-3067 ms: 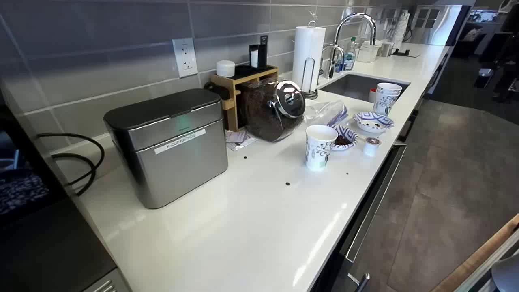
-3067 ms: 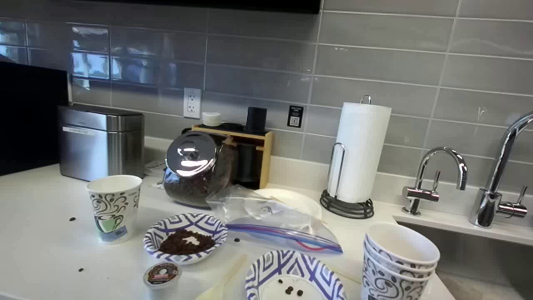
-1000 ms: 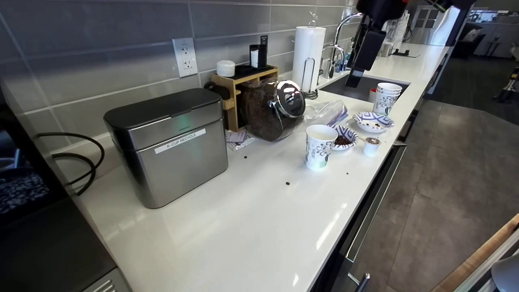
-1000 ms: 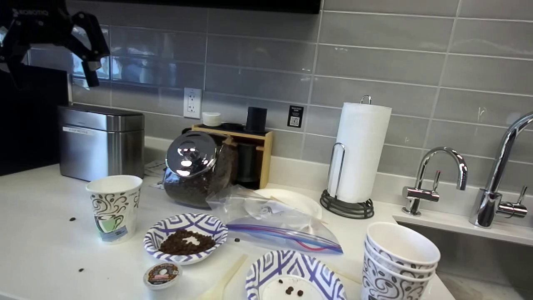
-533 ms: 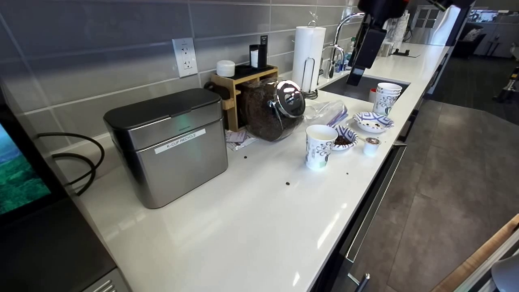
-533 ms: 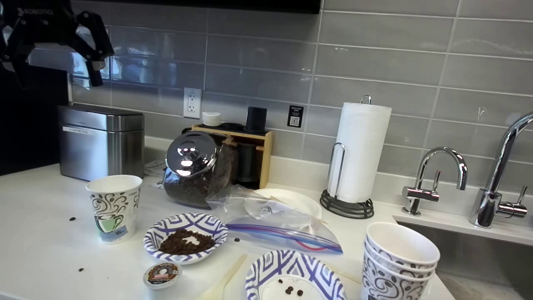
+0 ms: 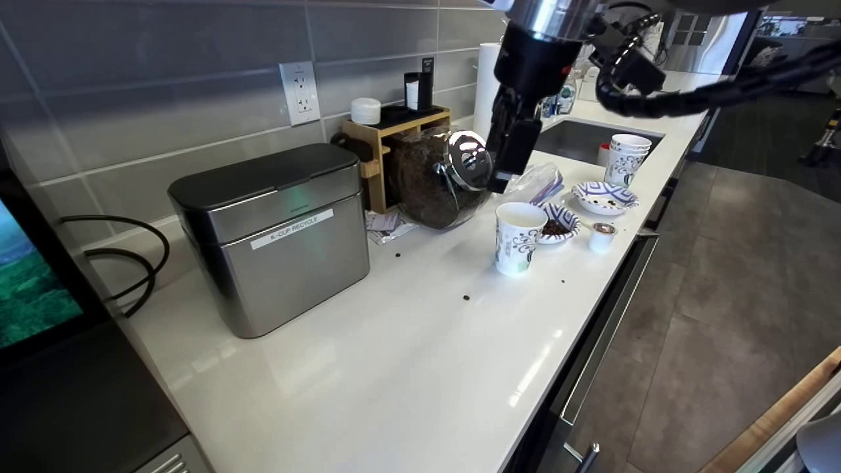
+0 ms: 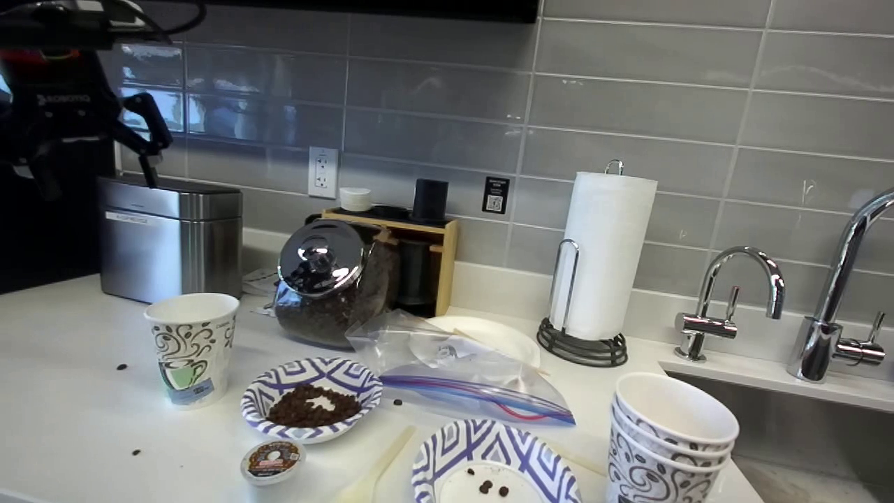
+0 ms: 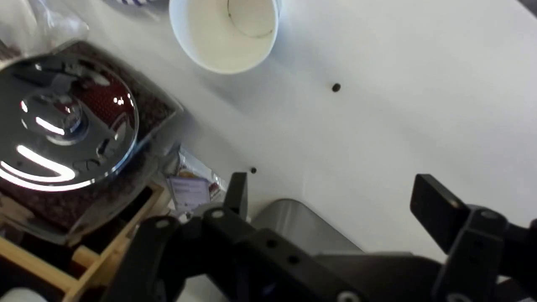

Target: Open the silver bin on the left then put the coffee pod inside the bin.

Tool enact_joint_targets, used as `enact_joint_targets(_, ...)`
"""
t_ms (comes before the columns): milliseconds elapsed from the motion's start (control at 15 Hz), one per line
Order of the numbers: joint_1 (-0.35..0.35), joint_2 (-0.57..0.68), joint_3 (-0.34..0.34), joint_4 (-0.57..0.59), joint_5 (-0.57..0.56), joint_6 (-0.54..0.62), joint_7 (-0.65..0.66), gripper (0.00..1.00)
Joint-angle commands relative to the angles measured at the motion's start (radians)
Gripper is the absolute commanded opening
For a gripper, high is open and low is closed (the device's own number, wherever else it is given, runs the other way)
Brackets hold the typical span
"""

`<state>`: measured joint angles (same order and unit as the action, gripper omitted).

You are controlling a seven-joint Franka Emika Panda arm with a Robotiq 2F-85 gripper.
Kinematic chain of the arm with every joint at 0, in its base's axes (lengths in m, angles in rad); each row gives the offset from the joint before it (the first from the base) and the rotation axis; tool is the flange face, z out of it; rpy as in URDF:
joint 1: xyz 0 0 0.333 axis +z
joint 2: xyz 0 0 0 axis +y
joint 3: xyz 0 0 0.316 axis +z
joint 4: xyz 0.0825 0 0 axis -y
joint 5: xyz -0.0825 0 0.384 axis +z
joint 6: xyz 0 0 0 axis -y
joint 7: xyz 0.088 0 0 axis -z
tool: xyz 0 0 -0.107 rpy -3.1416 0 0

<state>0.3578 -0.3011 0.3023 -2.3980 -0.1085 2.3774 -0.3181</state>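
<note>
The silver bin (image 7: 295, 263) stands on the counter with its dark flat lid down; it shows in both exterior views, and part of its steel side (image 9: 289, 222) lies low in the wrist view, partly behind the fingers. The coffee pod (image 8: 272, 461), a small white cup with a brown printed top, sits upright near the counter's front edge, out of the wrist view. My gripper (image 9: 335, 193) is open with nothing between its fingers. It hangs in the air above the counter, pointing down; in an exterior view the gripper (image 7: 504, 176) appears right of the bin, in front of the jar.
Close by are a glass jar (image 7: 437, 177) with a chrome lid, a wooden box (image 8: 450, 272), and a paper cup (image 7: 516, 240). A bowl of grounds (image 8: 311, 402), another patterned bowl (image 8: 492, 461), stacked cups (image 8: 670, 433), a plastic bag (image 8: 461, 370) and a paper towel roll (image 8: 604, 258) stand farther along.
The arm, out of view about three seconds ago, has come in and lowered over the last half second, nearer the bin in an exterior view. Bin, pod and cups have not moved.
</note>
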Motion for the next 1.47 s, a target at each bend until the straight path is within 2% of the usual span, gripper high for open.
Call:
enact_joint_targets(0,-0.016,0.108,0.047,0.074,-0.131,0.112,0.048,1.0)
enact_joint_targets(200,-0.013,0.179,0.071,0.137,-0.224,0.167,0.065,1.0)
enact_joint_targets(267,0.0,0.212,0.074,0.165,-0.23,0.176,0.028,1.0)
enact_joint_targets(333,-0.001,0.144,0.056,0.108,-0.189,0.156,0.037,1.0)
enact_joint_targets(667,0.004,0.201,0.069,0.161,-0.208,0.16,0.028,1.0)
enact_joint_targets(800,0.001,0.242,0.083,0.183,-0.254,0.156,0.074,1.0)
enact_joint_targets(1400,0.012,0.332,0.09,0.228,-0.431,0.319,0.182,1.0)
